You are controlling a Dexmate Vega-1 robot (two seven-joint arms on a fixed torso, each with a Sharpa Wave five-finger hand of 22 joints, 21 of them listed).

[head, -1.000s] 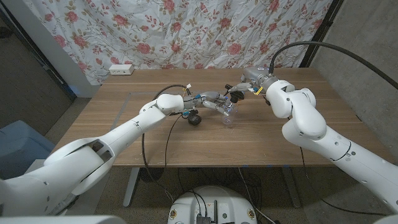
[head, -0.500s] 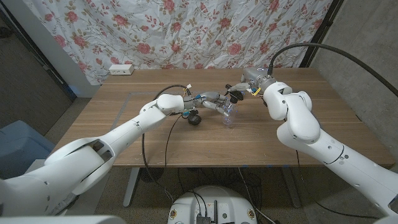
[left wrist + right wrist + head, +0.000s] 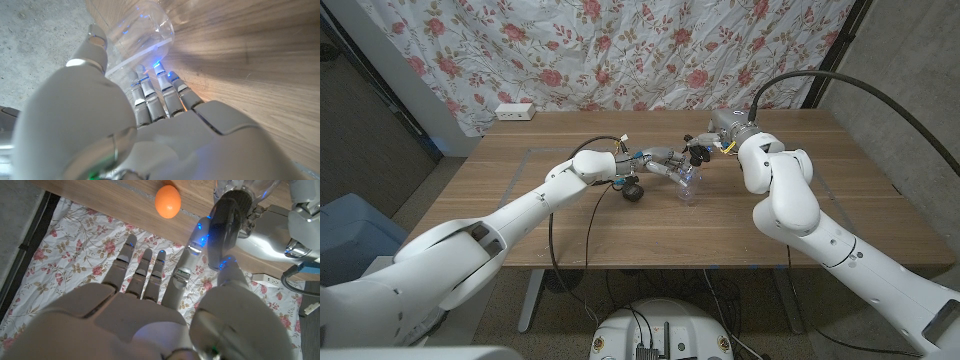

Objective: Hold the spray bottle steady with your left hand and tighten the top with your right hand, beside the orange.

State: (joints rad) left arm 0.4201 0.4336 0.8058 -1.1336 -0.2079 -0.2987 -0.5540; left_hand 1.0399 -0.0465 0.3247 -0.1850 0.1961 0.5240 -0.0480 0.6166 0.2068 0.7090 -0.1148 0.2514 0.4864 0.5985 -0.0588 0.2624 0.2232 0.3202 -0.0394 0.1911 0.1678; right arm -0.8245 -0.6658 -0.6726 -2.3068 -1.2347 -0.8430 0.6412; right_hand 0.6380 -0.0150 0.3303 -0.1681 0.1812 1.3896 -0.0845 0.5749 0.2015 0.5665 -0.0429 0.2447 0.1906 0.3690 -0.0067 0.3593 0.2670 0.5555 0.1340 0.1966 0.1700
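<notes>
My left hand [image 3: 660, 163] grips the clear spray bottle [image 3: 687, 182] mid-table [image 3: 520, 230]. My right hand [image 3: 705, 150] pinches its black top [image 3: 229, 215] between thumb and finger. Orange [image 3: 167, 201] sits near, apart.

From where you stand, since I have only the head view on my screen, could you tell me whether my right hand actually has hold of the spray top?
Observer: Yes. In the right wrist view the right hand pinches the black spray top between its thumb and a finger, with the other fingers spread.
Operator: Thank you. Does the left hand have the bottle?
Observer: It does. The left wrist view shows the left hand with its fingers against the clear spray bottle and its thumb on the other side.
Operator: And where is the orange, please?
Observer: The right wrist view shows the orange lying on the table, apart from both hands.
</notes>
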